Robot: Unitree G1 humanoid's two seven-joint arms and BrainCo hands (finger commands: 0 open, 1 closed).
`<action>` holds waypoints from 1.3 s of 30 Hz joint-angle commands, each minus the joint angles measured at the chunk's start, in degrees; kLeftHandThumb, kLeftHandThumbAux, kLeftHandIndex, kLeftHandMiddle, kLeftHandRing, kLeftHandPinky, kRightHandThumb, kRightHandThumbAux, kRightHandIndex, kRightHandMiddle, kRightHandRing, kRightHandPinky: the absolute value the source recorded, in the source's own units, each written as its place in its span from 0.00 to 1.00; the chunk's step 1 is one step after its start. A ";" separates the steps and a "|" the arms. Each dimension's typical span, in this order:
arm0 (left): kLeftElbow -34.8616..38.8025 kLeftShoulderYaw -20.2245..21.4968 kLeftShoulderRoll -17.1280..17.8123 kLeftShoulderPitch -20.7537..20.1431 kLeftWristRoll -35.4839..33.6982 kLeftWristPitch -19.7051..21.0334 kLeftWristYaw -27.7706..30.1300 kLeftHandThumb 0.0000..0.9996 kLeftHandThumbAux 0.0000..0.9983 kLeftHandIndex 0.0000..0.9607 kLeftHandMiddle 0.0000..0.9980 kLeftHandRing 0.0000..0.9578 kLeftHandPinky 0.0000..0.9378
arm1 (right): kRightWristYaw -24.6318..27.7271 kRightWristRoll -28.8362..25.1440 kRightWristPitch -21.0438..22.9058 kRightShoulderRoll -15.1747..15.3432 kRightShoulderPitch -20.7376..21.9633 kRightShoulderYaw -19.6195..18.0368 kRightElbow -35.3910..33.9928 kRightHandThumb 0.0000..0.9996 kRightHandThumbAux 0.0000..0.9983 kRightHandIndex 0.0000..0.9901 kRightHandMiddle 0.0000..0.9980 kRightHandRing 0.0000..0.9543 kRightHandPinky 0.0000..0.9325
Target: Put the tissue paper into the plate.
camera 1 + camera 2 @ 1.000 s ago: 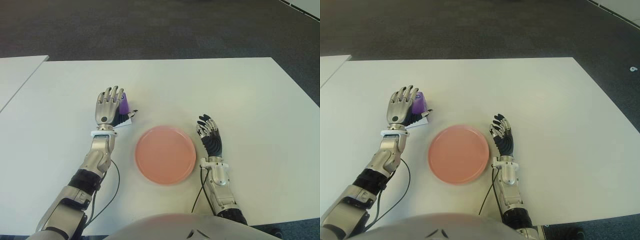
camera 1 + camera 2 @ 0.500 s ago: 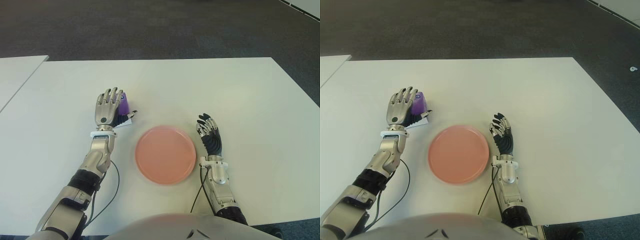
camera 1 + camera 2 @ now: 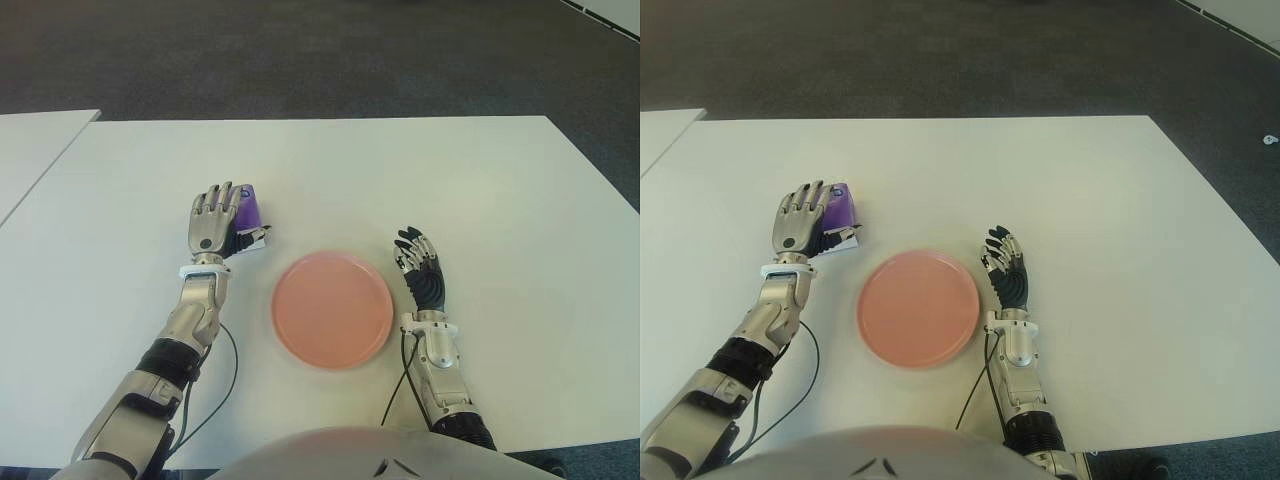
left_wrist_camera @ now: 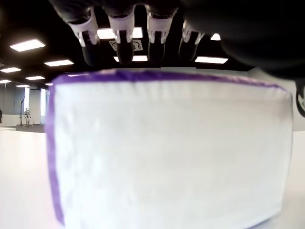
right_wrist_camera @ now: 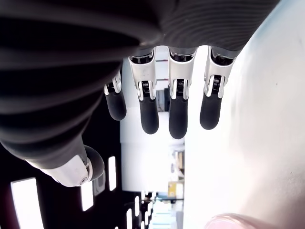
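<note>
The tissue pack [image 3: 249,209] is purple and white and lies on the white table [image 3: 480,190], left of and behind the pink plate [image 3: 332,309]. My left hand [image 3: 222,212] reaches over the pack from its left side, palm against it. In the left wrist view the pack [image 4: 167,152] fills the frame, and the fingertips [image 4: 125,47] reach past its far edge without clamping it. My right hand [image 3: 420,268] shows just right of the plate, fingers spread and holding nothing. Nothing lies in the plate.
A second white table [image 3: 30,140] stands at the far left with a gap between. Dark carpet lies beyond the table's far edge. A thin cable [image 3: 232,360] trails from my left forearm near the plate's left side.
My left hand's fingers have bent down and forward over the tissue pack, with the thumb drawing in at its near side. The plate and my right hand have stayed put.
</note>
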State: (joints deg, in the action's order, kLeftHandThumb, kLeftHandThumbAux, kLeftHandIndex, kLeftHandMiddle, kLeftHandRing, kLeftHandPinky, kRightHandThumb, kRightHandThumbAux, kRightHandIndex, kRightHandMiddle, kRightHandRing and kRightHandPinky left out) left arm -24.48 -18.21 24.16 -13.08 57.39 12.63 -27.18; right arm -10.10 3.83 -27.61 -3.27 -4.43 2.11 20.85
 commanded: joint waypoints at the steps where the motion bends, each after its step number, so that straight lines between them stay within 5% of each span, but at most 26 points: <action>1: -1.83 -1.05 0.26 -0.93 -0.22 0.08 -0.60 0.27 0.22 0.00 0.00 0.00 0.00 | 0.20 -0.96 2.75 -1.03 -3.50 -0.76 4.34 0.39 0.62 0.17 0.25 0.26 0.28; 19: -5.93 -2.32 -0.22 -2.48 -1.29 -0.40 -0.63 0.27 0.23 0.00 0.00 0.00 0.00 | 1.26 -2.77 2.69 -1.19 -3.97 -1.32 3.60 0.39 0.61 0.17 0.26 0.28 0.31; 39: -15.62 -4.60 -1.38 -6.85 -3.11 -2.80 -6.88 0.27 0.22 0.00 0.00 0.00 0.00 | 2.17 -3.66 1.93 -1.34 -4.58 -1.62 3.32 0.39 0.61 0.16 0.24 0.27 0.31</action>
State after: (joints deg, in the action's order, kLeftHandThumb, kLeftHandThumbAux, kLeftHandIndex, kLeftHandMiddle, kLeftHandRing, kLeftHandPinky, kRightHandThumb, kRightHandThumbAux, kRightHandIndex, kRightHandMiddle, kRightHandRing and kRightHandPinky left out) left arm -37.98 -21.79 23.60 -19.19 54.97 10.19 -33.13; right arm -8.05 0.88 -28.18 -3.34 -4.63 1.18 20.70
